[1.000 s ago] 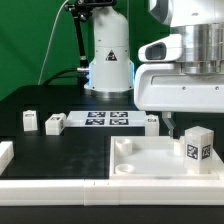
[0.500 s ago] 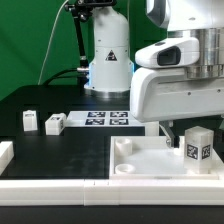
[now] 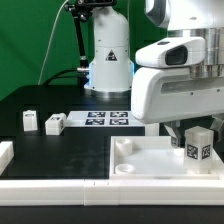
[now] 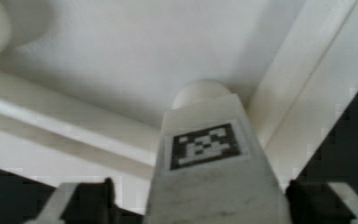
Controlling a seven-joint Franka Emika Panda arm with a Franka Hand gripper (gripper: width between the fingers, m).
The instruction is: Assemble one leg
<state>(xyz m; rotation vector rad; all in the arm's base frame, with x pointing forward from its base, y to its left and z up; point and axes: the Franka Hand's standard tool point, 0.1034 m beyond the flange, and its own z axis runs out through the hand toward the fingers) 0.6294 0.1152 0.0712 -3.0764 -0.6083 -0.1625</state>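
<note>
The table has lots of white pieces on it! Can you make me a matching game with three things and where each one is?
Things:
1. leg
2. marker board
3. tool

Places:
A. flat on the black table, behind the tray
B. fingers on either side of the leg
C. upright on the tray

Pairs: 1-C, 2-A, 3-B

The arm point(image 3: 105, 55) was glossy white with rounded, bulbous housings, and its base column carried a bluish glow at its left and right sides. The wrist block point(image 3: 180, 92) was a boxy white shell with a grey band and a dark window. Black cables point(image 3: 80, 30) ran up behind the column.
</note>
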